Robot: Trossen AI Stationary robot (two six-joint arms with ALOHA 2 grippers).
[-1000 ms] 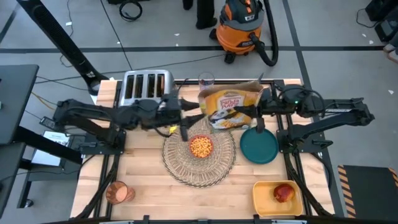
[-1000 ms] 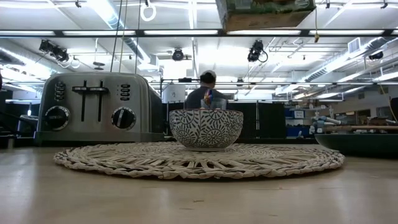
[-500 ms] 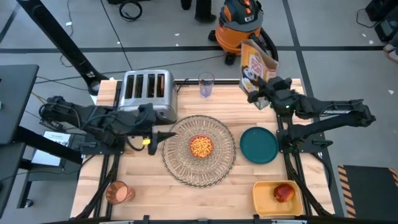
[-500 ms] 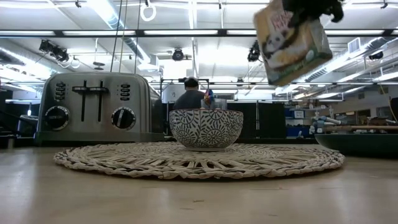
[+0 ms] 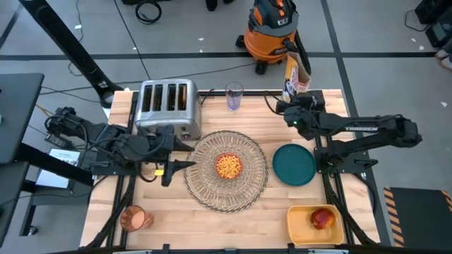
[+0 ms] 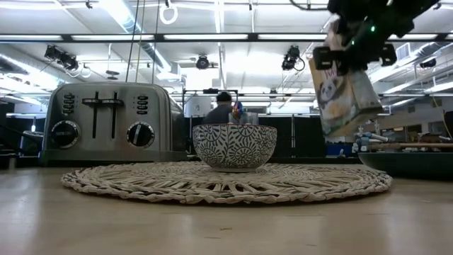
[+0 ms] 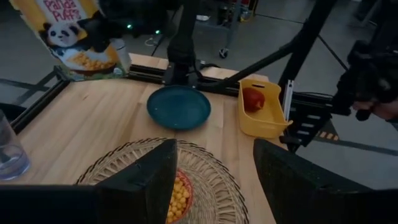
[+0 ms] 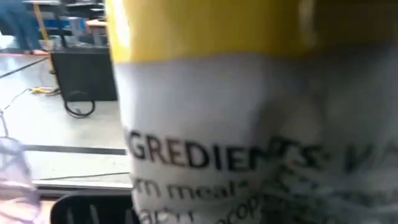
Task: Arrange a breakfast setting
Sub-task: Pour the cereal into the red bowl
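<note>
A round woven placemat (image 5: 247, 187) lies mid-table with a patterned bowl (image 5: 227, 166) of yellow cereal puffs on it; the bowl also shows in the low view (image 6: 234, 146). A dark teal plate (image 5: 294, 165) lies right of the mat. A red apple (image 5: 322, 219) sits in a yellow tub. An amber cup (image 5: 133, 219) stands near-left. My right gripper (image 5: 293, 99) is shut on a cereal box (image 5: 295, 70) at the far right. My left gripper (image 5: 183, 155) is open and empty, left of the mat. Toast and spoon are out of view. My right gripper holds the cereal box by its upper part (image 6: 333, 67), the fingers coming at it from above in the low view. The box hangs below the gripper, slightly tilted and clear of the table. Its printed side panel (image 8: 249, 155) fills the right wrist view and hides the fingers.
A chrome toaster (image 5: 167, 106) stands far left and a clear glass (image 5: 234, 95) at the far edge. The yellow tub (image 5: 300, 224) sits near-right. A person shows in the room behind, and an orange shop vacuum (image 5: 272, 32) beyond the table.
My right gripper has carried the cereal box from over the bowl, where it lay tipped, toward the table's far right, turning it upright and then lowering it. My left gripper has drawn back from beside the box toward the table's left and near side.
</note>
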